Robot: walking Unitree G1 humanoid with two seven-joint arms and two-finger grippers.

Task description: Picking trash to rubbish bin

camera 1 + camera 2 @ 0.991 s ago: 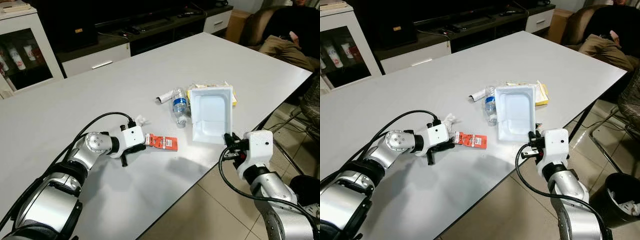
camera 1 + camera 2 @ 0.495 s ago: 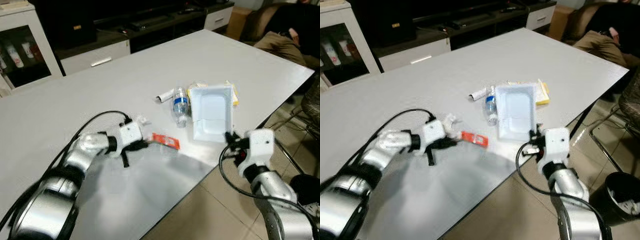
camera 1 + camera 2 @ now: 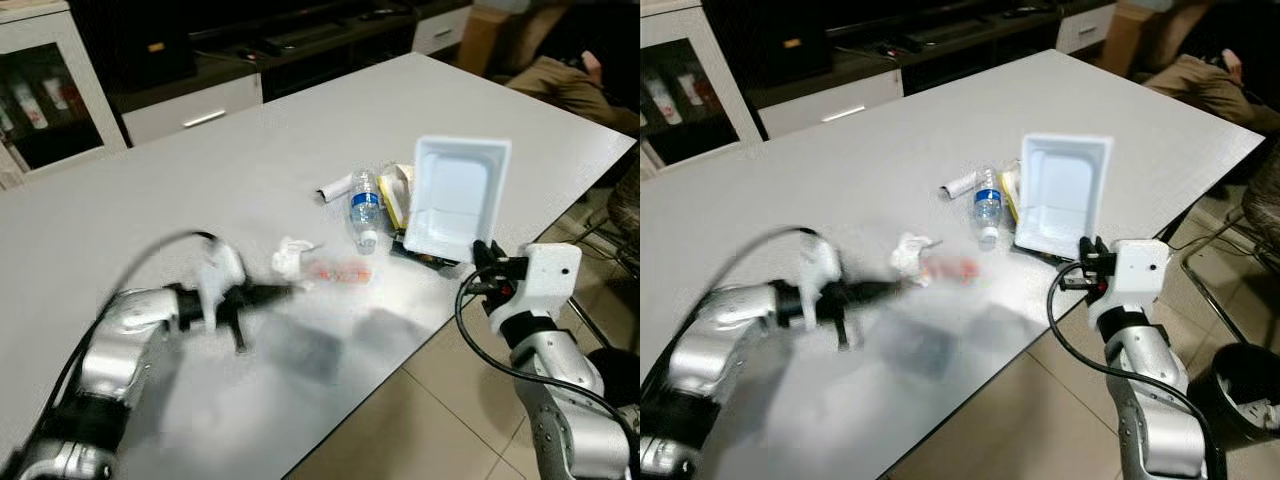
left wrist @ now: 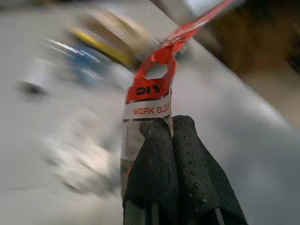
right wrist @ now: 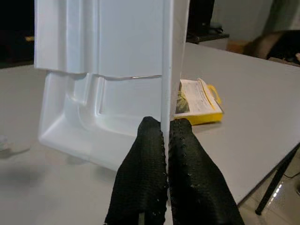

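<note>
My left gripper, blurred by motion, is shut on a red glove wrapper and holds it just above the white table. The wrapper hangs to the right of a crumpled white paper. Near the table's right edge my right gripper is shut on the rim of a white plastic tray, which stands upright off the table. A small water bottle, a paper roll and a yellow packet lie beside the tray. A black rubbish bin stands on the floor at the lower right.
A person sits in a chair past the table's far right corner. A dark TV cabinet with white drawers runs along the back. A glass-door cupboard stands at the back left. Tiled floor lies beside the table's right edge.
The right gripper has raised the tray a little higher. The left arm has pulled back toward the left, lifting the red wrapper off the table.
</note>
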